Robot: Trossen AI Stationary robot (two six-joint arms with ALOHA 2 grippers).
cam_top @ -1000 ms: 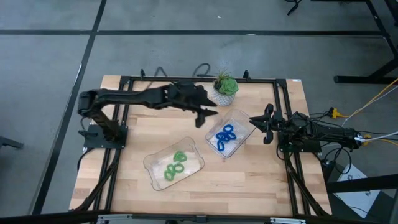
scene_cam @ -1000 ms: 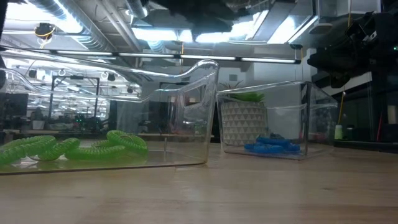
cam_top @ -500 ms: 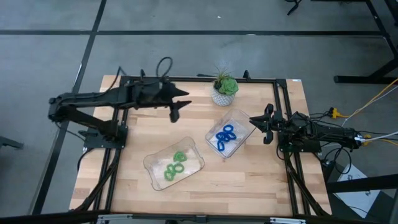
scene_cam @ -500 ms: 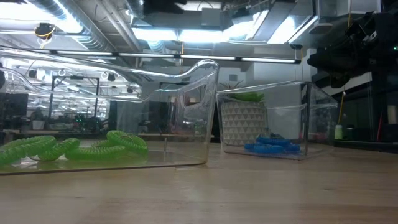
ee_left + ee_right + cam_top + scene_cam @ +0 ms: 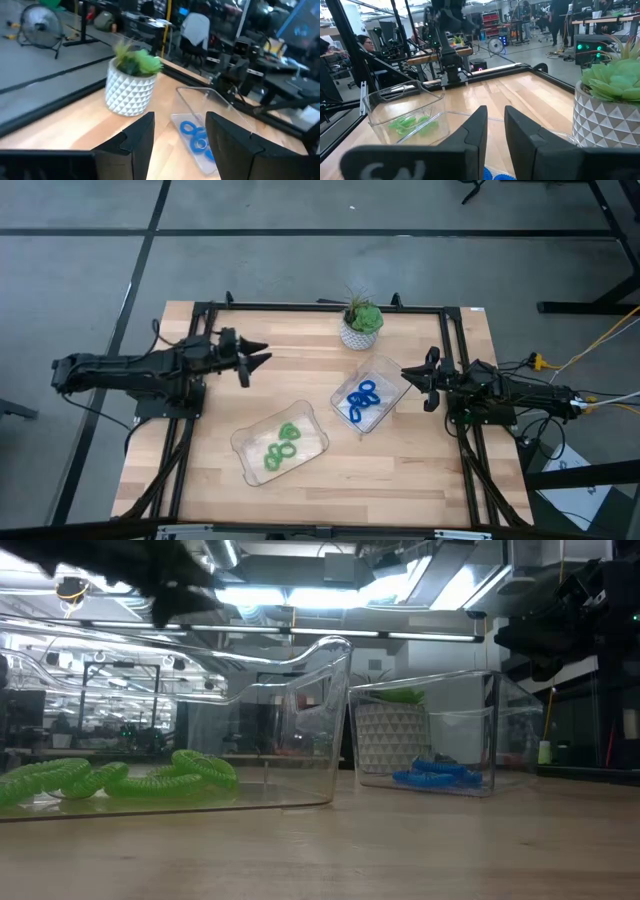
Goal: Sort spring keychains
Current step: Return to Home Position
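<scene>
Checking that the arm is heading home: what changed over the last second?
The left gripper, open and empty, pulled back from near the potted plant to the left side of the table. The right gripper, the blue keychains and the green keychains stayed put.

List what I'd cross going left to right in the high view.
left gripper → green spring keychains → blue spring keychains → right gripper. The potted plant overlaps the blue ones' span, so it is left out.
</scene>
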